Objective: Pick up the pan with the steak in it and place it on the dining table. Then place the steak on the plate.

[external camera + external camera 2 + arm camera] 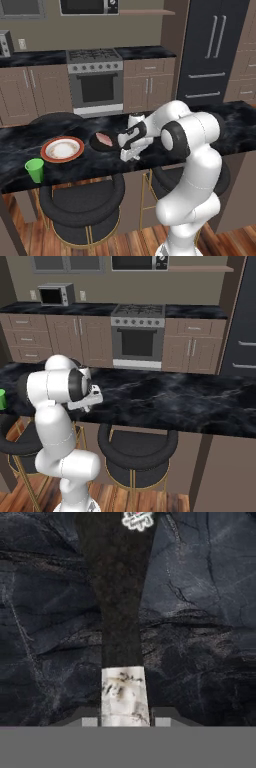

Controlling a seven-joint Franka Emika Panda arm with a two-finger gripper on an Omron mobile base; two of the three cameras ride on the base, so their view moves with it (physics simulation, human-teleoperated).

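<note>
The black pan (96,143) rests on the dining table (210,132), with the pink steak (104,138) lying in it. To its left sits the orange-rimmed plate (62,149). My gripper (126,151) reaches down over the pan's handle at the right side of the pan. In the hand view the long dark handle (122,627) runs up from between the fingertips (90,722) to a white label at the top edge. My gripper (126,722) straddles the handle's pale end, with a thin gap on each side, slightly open.
A small green cup (35,170) stands near the table's front edge, left of the plate. Black round stools (82,202) sit under the table's near side. The stove (95,75) and brown cabinets line the far wall.
</note>
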